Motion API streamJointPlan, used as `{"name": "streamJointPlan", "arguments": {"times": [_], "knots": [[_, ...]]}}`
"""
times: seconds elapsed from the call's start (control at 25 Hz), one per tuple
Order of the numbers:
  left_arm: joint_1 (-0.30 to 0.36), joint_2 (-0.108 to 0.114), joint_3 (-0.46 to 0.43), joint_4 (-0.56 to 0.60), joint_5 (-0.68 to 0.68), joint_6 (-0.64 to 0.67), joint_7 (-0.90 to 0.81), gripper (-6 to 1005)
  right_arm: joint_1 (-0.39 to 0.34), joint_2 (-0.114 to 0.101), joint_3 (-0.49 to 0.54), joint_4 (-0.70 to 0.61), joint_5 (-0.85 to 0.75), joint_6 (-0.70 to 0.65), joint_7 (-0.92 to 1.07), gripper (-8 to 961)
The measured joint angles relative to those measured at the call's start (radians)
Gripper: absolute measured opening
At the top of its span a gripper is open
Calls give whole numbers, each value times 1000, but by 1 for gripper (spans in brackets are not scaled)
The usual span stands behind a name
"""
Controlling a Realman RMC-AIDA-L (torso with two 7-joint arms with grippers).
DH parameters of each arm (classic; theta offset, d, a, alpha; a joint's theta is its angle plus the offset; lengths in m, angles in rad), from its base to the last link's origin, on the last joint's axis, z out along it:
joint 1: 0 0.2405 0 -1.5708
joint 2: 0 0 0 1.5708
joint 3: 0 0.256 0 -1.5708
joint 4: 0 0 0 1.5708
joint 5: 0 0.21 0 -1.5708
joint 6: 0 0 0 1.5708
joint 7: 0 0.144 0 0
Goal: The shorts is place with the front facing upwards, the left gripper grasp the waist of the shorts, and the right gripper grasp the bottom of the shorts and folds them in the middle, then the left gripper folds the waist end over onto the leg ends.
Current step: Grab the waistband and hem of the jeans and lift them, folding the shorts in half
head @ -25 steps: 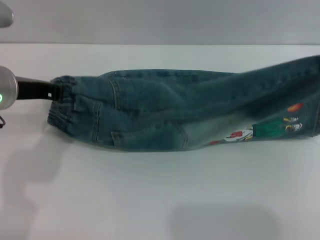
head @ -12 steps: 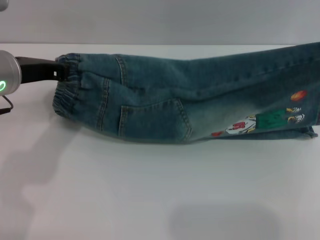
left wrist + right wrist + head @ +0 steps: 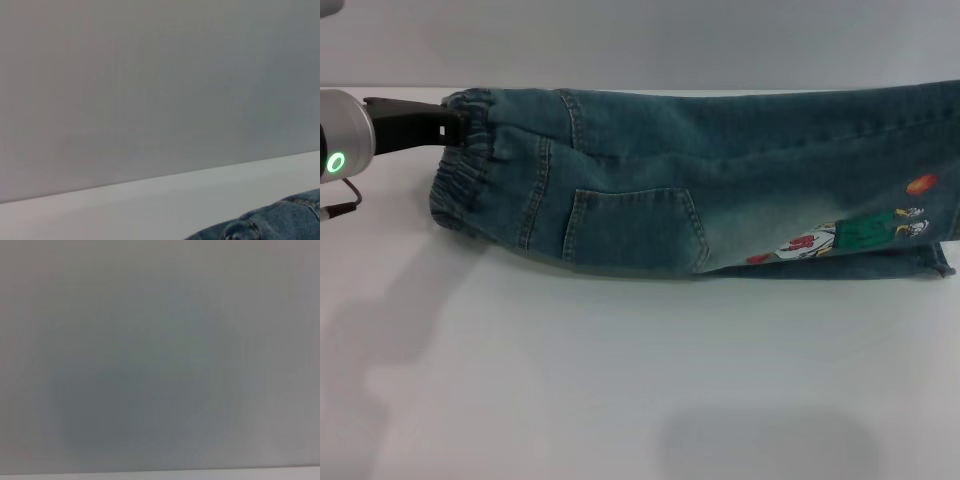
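The blue denim shorts [image 3: 720, 170] hang stretched across the head view, lifted off the white table [image 3: 620, 380]. My left gripper [image 3: 448, 126] is at the far left, its black fingers shut on the gathered waist of the shorts [image 3: 468, 180]. A back pocket [image 3: 635, 228] and a cartoon patch [image 3: 840, 238] face the camera. The right end of the shorts runs past the picture's edge, where a hem corner [image 3: 940, 262] hangs low. My right gripper is out of view. A bit of denim [image 3: 270, 226] shows in the left wrist view.
My left arm casts a long shadow [image 3: 760, 440] on the table below. A grey wall [image 3: 640, 40] stands behind the table. The right wrist view holds only a plain grey surface.
The left gripper has risen and carried the waist upward. The shorts have been pulled higher and flatter, so the back pocket now shows fully.
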Motion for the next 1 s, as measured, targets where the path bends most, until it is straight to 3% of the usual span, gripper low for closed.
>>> {"name": "streamJointPlan", "arguments": {"times": [0.08,1.0], "knots": [[-12,0,0,44,-59,55,53,62,3,0,1,-13,0,-7,0,-1],[-62,-1,9,134,-67,130,74,62,24,-2,41,-151,0,-164,-44,-2]]}}
